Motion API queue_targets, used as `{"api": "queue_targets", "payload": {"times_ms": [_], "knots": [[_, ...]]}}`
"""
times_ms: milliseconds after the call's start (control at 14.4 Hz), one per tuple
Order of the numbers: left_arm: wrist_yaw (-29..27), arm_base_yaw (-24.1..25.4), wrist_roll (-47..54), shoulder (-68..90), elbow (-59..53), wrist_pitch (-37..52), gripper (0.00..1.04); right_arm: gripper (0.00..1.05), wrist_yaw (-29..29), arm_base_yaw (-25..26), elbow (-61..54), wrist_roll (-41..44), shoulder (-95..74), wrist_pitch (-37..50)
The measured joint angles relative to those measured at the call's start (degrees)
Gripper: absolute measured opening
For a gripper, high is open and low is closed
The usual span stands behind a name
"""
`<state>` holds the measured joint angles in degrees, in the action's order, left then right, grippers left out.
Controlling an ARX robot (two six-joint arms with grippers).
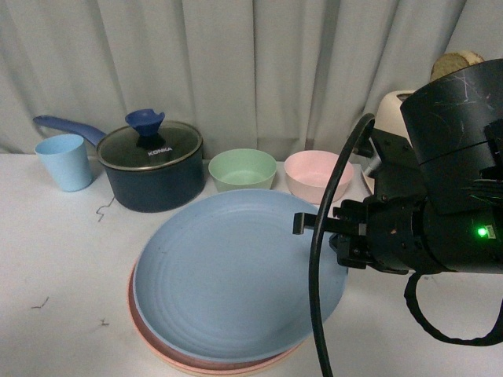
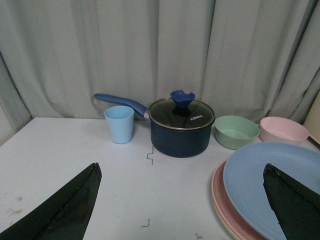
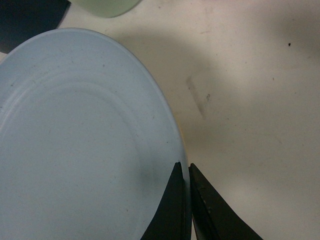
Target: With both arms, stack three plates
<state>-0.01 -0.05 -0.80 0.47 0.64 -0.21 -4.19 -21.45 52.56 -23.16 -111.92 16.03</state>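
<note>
The right gripper (image 3: 185,200) pinches the right rim of the blue plate (image 1: 236,275), low centre of the front view. It tops a pink plate (image 1: 149,334); a third shows only as a cream sliver. The left gripper (image 2: 180,210) is spread over bare table (image 1: 55,267). Behind: one pot (image 1: 153,169), one cup (image 1: 64,162), two bowls (image 1: 242,169).

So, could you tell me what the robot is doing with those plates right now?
It is stacking plates. The right claw is shut on the rim of the light blue plate, which sits on top of the pink plate; a cream edge shows under that. The left claw is open and hangs above the table, holding nothing. Behind the stack stand a lidded pot, a blue cup and two small bowls.
</note>
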Motion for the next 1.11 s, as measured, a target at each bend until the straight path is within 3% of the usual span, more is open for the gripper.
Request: {"api": "queue_targets", "payload": {"times_ms": [139,417,695,974,1043,1113], "knots": [[0.00,0.00,0.00,0.00,0.00,0.00,0.98,0.05,-0.17,0.02,0.37,0.00,-0.55,-1.70],[-0.02,0.00,0.00,0.00,0.00,0.00,0.98,0.53,-2.91,1.03,-0.35,0.07,1.29,-2.49],[-0.02,0.00,0.00,0.00,0.00,0.00,0.98,1.00,-9.01,7.98,-5.57,0.26,17.27,0.26],[-0.02,0.00,0.00,0.00,0.00,0.00,0.98,0.97,-16.33,15.93,-9.70,-0.15,34.67,1.27],[-0.02,0.00,0.00,0.00,0.00,0.02,0.98,0.83,-3.17,16.81,-16.39,7.06,40.87,14.99],[-0.02,0.00,0.00,0.00,0.00,0.00,0.98,0.70,2.14,19.63,-22.40,13.53,47.34,18.10]]}}
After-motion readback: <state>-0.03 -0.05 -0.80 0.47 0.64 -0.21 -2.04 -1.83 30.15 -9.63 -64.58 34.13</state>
